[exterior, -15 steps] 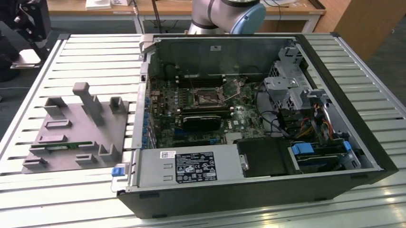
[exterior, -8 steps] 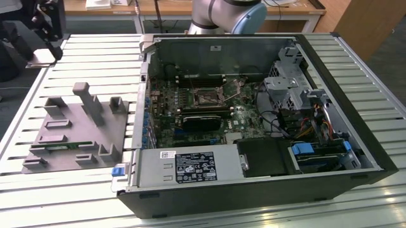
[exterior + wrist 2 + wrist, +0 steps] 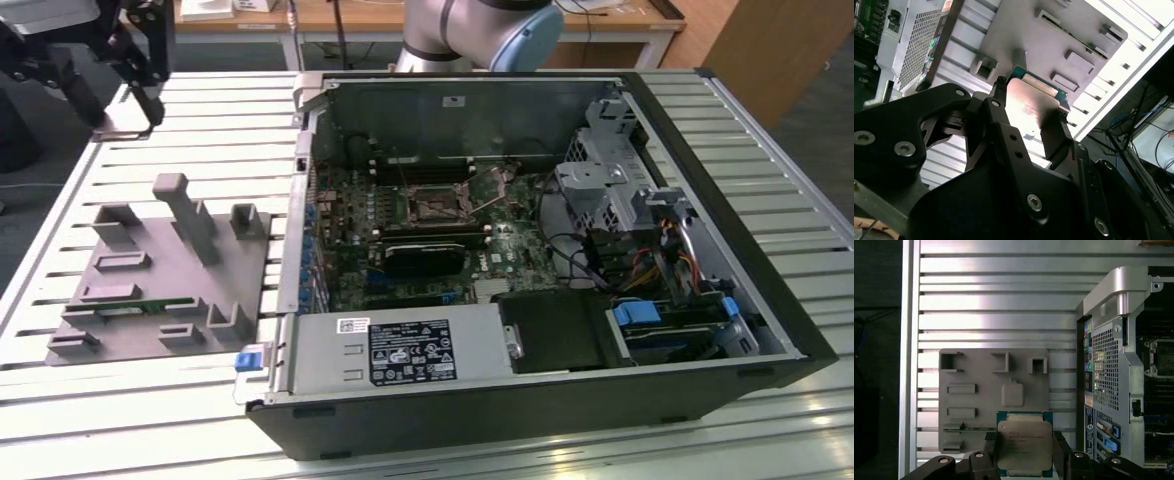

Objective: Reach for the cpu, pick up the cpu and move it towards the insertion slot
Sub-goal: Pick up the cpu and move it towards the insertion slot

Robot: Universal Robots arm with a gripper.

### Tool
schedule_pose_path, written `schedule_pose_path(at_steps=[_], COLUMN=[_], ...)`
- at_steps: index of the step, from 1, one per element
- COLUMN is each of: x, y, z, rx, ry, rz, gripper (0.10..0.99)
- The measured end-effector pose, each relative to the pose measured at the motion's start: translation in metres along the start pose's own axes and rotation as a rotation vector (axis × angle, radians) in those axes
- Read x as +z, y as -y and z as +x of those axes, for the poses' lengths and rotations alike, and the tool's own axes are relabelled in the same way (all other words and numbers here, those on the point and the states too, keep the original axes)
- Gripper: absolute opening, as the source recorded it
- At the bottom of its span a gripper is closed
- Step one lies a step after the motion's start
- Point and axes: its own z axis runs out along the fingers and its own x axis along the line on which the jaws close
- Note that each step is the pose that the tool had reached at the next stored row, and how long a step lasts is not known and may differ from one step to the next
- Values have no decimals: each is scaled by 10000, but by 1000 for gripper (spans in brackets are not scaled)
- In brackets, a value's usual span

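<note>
Above the grey fixture tray (image 3: pixel 979 400) | cpu (image 3: pixel 1025 444) is gripped between the gripper (image 3: pixel 1025 452) fingers (image 3: pixel 1060 447), lifted clear | insertion slot (image 3: pixel 437 209) is seen inside the open computer case (image 3: pixel 667 260), well apart from the chip.

Cpu (image 3: pixel 1025 442) top matt brushed metal; hand (image 3: pixel 1025 460) black matt; table (image 3: pixel 994 300) ribbed shiny metal.

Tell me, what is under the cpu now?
In the first wrist view, the cpu, held in the pincer, hangs above the grey fixture plate and the slatted table. The plate part directly beneath it is covered.
</note>
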Motion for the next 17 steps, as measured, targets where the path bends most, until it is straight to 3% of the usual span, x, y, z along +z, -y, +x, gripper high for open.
schedule_pose_path(at_steps=[17], x=[-4], y=[-8], z=[-474], rx=[-1], ry=[0], rz=[-13], gripper=[525])
